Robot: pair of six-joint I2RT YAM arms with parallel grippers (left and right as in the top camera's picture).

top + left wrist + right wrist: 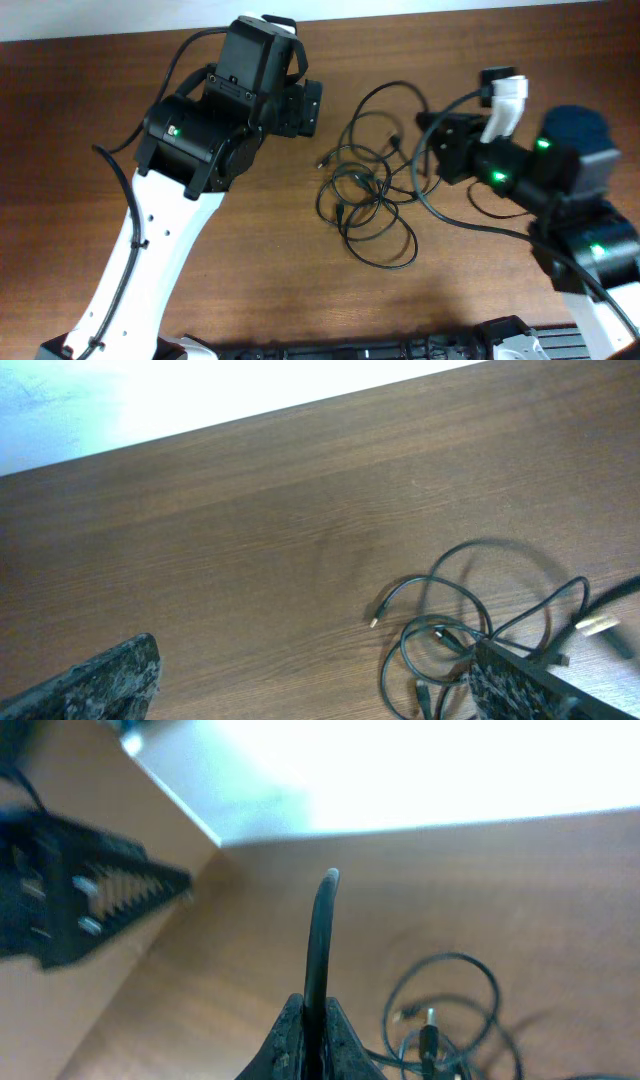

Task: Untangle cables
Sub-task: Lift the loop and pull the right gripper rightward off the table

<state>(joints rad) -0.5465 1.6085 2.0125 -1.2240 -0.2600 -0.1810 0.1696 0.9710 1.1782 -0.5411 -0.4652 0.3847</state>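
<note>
From overhead, a tangle of thin black cables is lying on the brown wooden worktop, between the two arms. The left tool is hovering just left of the tangle, not touching it; its fingers are sitting apart. The right tool is reaching into the tangle's right edge, where a cable loop is running under it — whether it is pinching anything cannot be told from here.

From the left wrist, the left tool's two dark fingers are showing at the bottom corners, spread wide with bare worktop between them. The cables are lying at lower right, one loose plug end pointing left, the right finger overlapping the pile.

From the right wrist, the right tool is pressed together on a single black cable, which is rising straight up from between the fingers. More looped cable is lying on the worktop at lower right — the left arm is appearing blurred at far left.
</note>
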